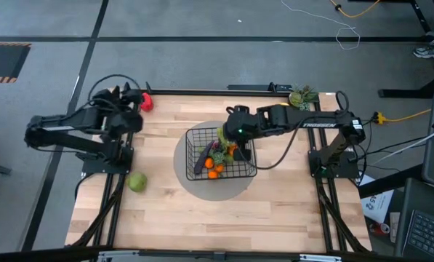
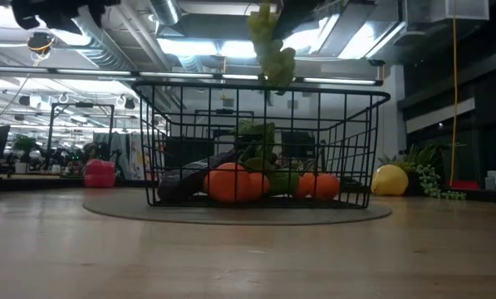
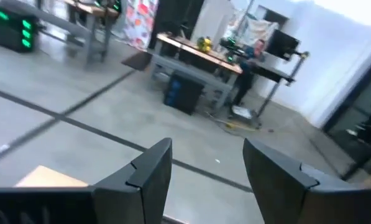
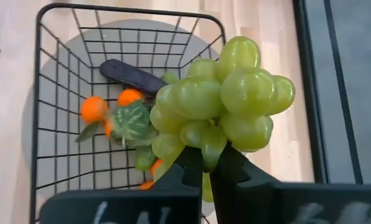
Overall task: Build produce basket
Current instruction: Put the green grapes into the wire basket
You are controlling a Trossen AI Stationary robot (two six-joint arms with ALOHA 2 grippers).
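We see the right gripper [image 4: 205, 168] clamped on the green grapes [image 4: 219, 102], holding them above the basket [image 1: 195, 142], over its right half. The basket sits mid-table on a grey round mat [image 1: 182, 175]. Inside it lie oranges [image 4: 93, 107], an eggplant [image 4: 132, 76] and a leafy green piece [image 4: 132, 119]. The left gripper [image 3: 207, 174] is parked at the table's far-left corner, fingers partly open, empty. A red pepper [image 1: 146, 102] lies beside it, and a green apple [image 1: 137, 182] near the left edge.

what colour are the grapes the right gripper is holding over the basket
Pale green grapes, shown best in the right wrist view, held by the right gripper.
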